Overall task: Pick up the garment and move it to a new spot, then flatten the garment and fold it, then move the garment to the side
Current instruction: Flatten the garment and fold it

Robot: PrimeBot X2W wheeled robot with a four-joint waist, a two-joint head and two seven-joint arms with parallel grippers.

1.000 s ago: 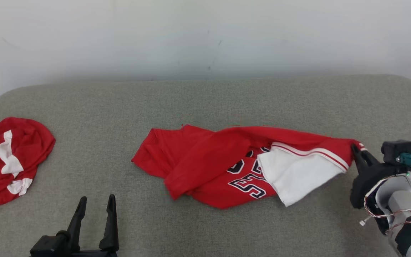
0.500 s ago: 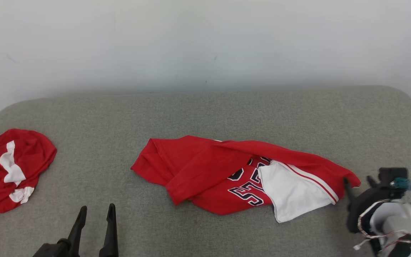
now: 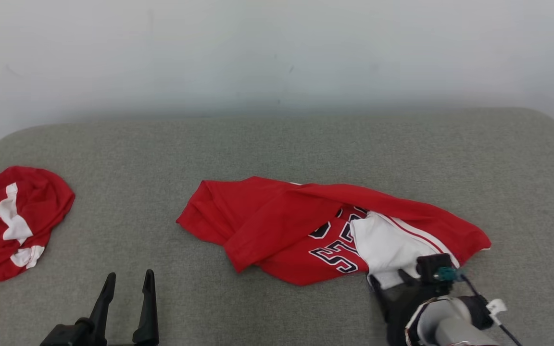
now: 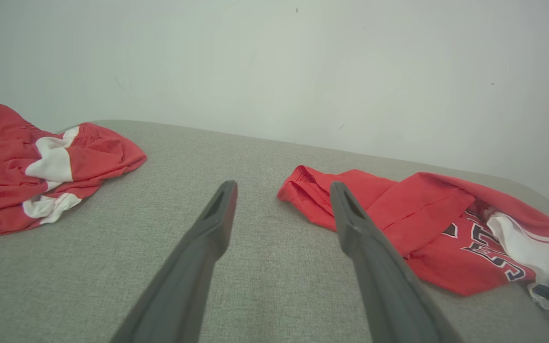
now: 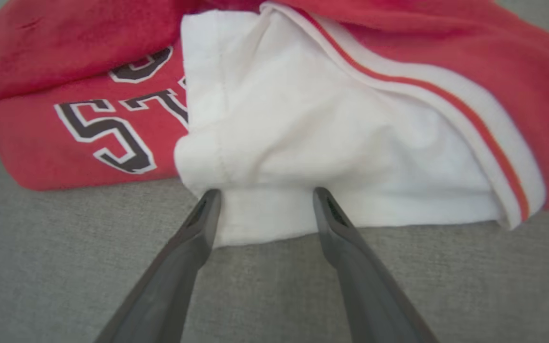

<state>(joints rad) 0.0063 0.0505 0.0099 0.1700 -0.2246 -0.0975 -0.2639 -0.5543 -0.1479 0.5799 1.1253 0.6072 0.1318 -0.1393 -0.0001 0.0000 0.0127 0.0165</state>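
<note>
Garment (image 3: 306,230): red with a white panel, crumpled at the grey cushion's (image 3: 277,149) middle.
Right hand (image 5: 266,193): spread, tips at the garment's white edge, cushion's front right, pinching nothing.
Left hand (image 3: 130,274): spread, empty, cushion's front left.
Other red cloth (image 3: 12,221): cushion's left end.

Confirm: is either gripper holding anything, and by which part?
Nothing is held. The right gripper stands open with its tips at the white edge of the jersey, not pinching it. The left gripper is open over the bare cushion.
</note>
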